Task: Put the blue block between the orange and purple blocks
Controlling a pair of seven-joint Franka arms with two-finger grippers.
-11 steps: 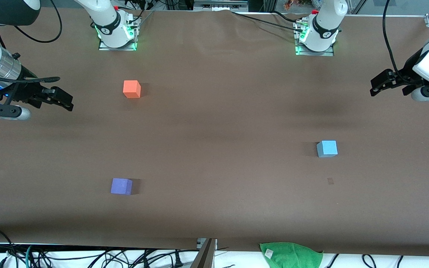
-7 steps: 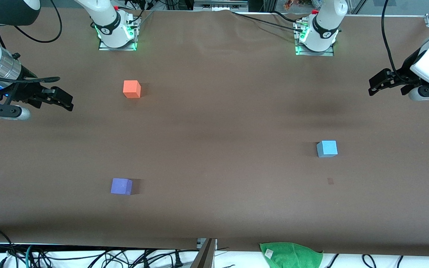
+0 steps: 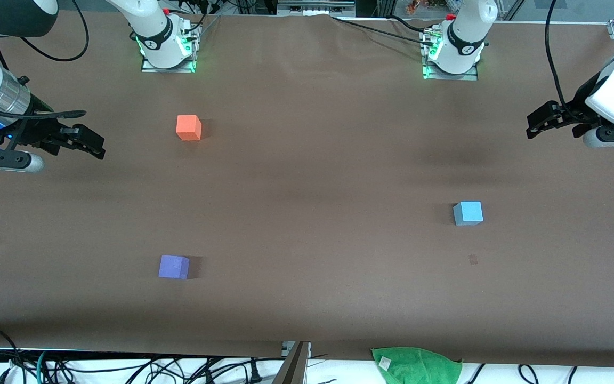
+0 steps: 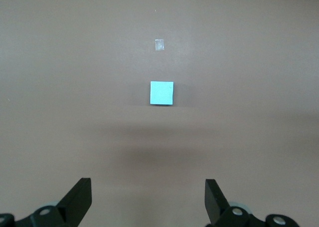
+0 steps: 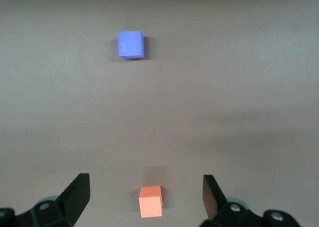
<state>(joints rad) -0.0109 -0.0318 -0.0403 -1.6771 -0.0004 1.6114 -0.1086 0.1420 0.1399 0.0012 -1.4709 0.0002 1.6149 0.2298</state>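
Both grippers I see raised with fingers spread: left gripper (image 3: 532, 126) above the table's (image 3: 307, 186) end by the blue block (image 3: 468, 213), right gripper (image 3: 96, 146) waiting at its own end.

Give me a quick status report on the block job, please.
Left gripper and right gripper open, empty, above table ends. Blue block untouched, apart from orange block and purple block. Nothing in the way.

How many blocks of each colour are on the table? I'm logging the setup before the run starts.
Orange block: 1
Purple block: 1
Blue block: 1
Total: 3 blocks, all lying apart on the brown table; neither hand holds one.
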